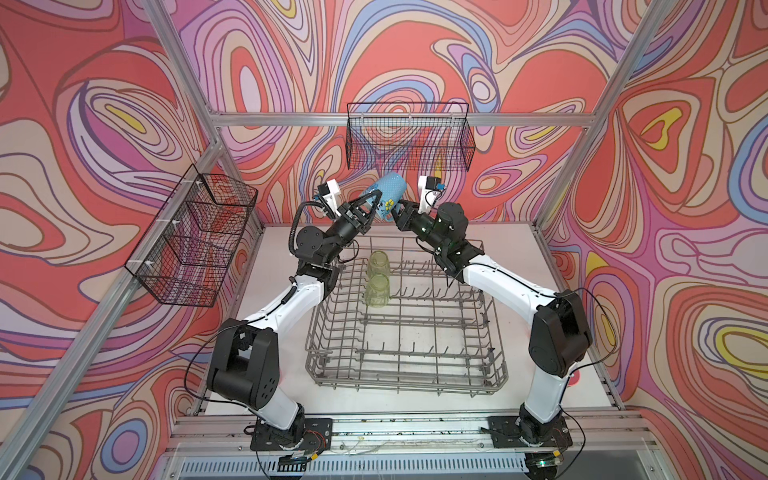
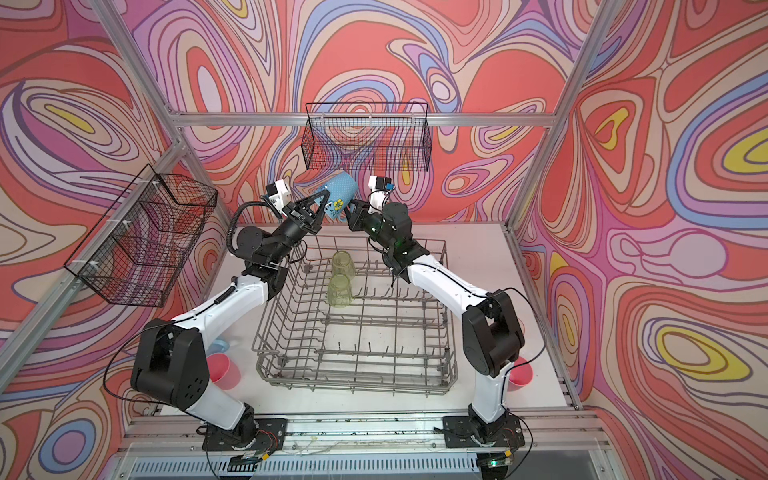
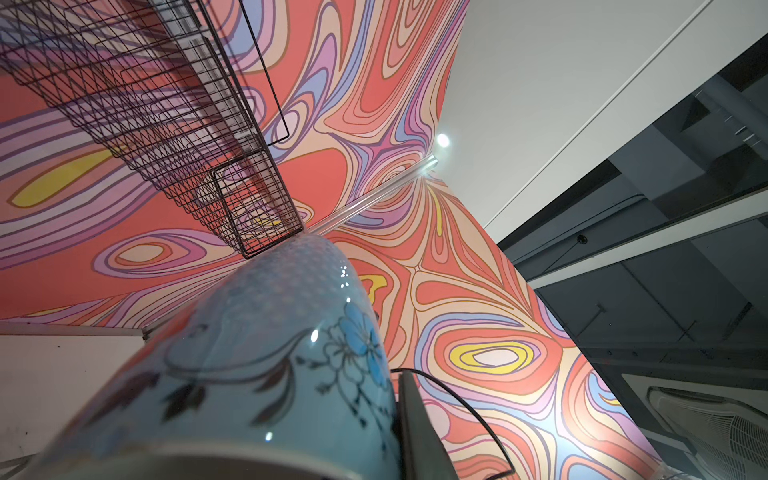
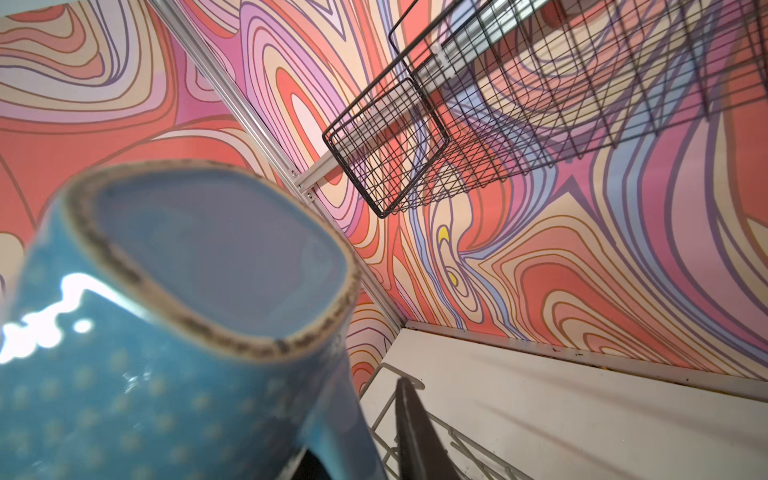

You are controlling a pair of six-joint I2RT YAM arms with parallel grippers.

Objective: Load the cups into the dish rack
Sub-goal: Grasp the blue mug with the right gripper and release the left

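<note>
A blue mug (image 1: pixel 384 199) (image 2: pixel 338 197) with a yellow flower hangs tilted in the air above the back edge of the grey dish rack (image 1: pixel 407 380) (image 2: pixel 357 384). My left gripper (image 1: pixel 371 203) (image 2: pixel 318 205) is shut on its rim; one finger (image 3: pixel 413 424) presses the mug's (image 3: pixel 270 353) outer wall. My right gripper (image 1: pixel 398 212) (image 2: pixel 351 210) is at the mug's handle side. One of its fingers (image 4: pixel 411 432) stands close beside the handle (image 4: pixel 332 436); the other is hidden. Two yellow-green tumblers (image 1: pixel 378 262) (image 1: pixel 377 289) stand upside down in the rack.
Black mesh baskets hang on the back wall (image 1: pixel 409 137) and the left wall (image 1: pixel 195 237). An opaque pink cup (image 2: pixel 224 370) sits on the table left of the rack, half behind the left arm. Another pink cup (image 2: pixel 521 374) sits right of it, behind the right arm.
</note>
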